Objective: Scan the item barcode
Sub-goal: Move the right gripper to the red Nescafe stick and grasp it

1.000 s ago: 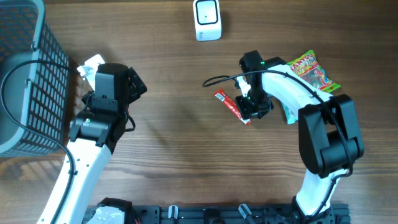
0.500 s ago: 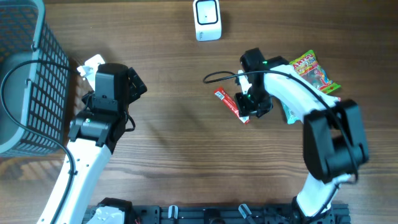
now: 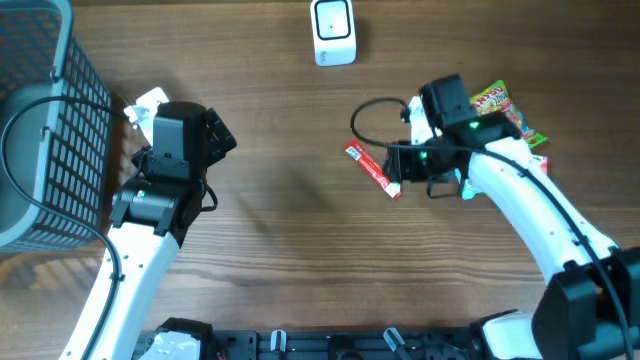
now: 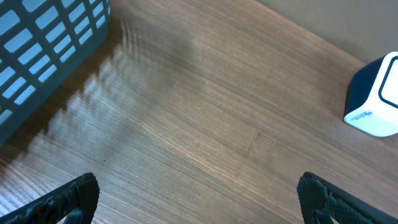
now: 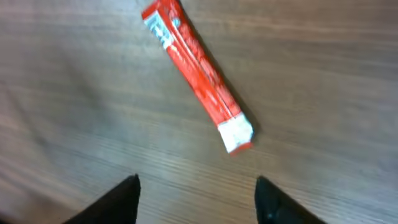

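Observation:
A long red stick packet [image 3: 371,169] with a white end lies flat on the wooden table, in the right wrist view [image 5: 196,78] just ahead of my fingers. My right gripper [image 3: 402,168] [image 5: 198,194] hovers above the packet's near end, open, with only bare wood between its fingers. The white barcode scanner [image 3: 333,32] stands at the far edge of the table and shows at the right edge of the left wrist view [image 4: 377,99]. My left gripper [image 3: 216,135] [image 4: 199,202] hovers wide open over bare table near the basket.
A dark mesh basket [image 3: 50,120] fills the left edge, with my left gripper's white camera mount beside it. A green and red candy bag [image 3: 505,113] and a teal packet [image 3: 466,184] lie to the right, partly under my right arm.
My right gripper has opened and risen straight up from the packet's end, leaving the red packet lying on the table. The left arm has not moved.

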`<act>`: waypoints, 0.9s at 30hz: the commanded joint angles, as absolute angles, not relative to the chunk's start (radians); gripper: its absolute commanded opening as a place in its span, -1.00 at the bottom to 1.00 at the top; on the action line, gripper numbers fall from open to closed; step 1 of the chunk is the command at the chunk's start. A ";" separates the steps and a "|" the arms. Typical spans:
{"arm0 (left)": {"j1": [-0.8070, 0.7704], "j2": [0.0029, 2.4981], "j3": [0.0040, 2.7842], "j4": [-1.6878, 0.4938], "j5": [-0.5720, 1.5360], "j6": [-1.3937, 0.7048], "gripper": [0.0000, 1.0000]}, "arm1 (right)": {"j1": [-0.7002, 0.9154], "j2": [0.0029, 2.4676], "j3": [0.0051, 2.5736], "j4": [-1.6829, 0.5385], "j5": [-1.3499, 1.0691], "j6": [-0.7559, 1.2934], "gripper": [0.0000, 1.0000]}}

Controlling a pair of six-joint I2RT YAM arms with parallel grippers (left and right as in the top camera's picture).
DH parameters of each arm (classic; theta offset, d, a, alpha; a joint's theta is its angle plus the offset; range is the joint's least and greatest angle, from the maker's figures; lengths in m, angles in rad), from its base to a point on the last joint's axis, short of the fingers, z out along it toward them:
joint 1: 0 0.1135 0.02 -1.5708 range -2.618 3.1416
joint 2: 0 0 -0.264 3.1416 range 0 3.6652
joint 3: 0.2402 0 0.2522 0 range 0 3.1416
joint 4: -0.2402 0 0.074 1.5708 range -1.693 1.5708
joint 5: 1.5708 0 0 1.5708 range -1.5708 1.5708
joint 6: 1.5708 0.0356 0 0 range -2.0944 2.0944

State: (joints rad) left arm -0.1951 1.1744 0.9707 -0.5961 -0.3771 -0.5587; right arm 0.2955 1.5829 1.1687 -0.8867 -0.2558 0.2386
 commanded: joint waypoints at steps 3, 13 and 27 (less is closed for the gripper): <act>-0.198 1.176 0.974 -0.593 -0.394 -0.554 1.00 | 0.294 1.582 1.019 -0.724 -0.289 0.198 0.17; -0.198 1.176 0.974 -0.593 -0.394 -0.554 1.00 | 0.294 1.583 0.914 -0.577 -0.211 0.190 -0.07; -0.198 1.176 0.974 -0.593 -0.394 -0.554 1.00 | 0.294 1.696 0.862 -0.453 -0.204 0.194 -0.25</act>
